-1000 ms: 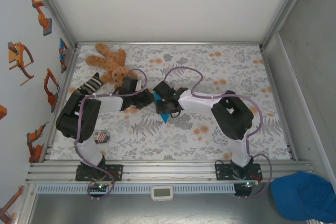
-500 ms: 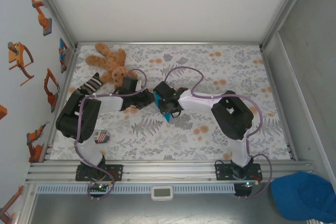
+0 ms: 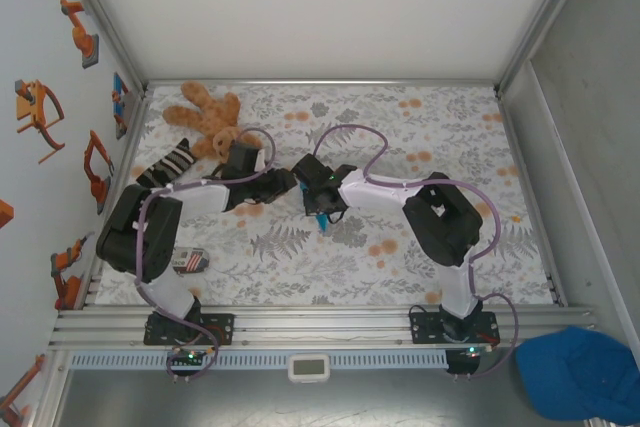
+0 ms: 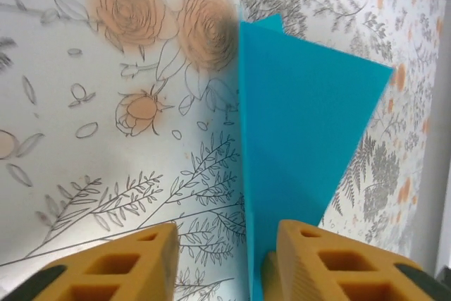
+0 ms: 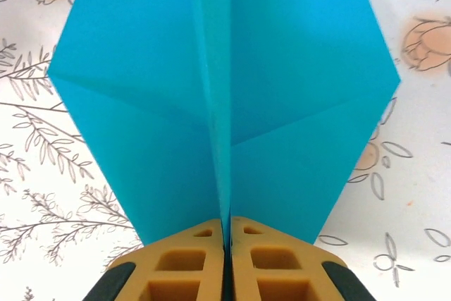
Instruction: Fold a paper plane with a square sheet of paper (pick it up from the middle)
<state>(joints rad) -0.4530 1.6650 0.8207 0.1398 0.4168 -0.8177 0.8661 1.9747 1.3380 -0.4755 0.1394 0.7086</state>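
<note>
Cyan paper plane (image 5: 225,89) clamped at centre crease in R end effector (image 5: 225,244), closed tight; L end effector (image 4: 225,259) parted astride its edge; teddy bear (image 3: 205,117) well apart.

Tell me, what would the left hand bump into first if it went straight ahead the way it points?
Most likely the folded blue paper plane, standing on edge between the open fingers of the left hand. Behind it lies the flowered table cover. Depth is unclear.
</note>
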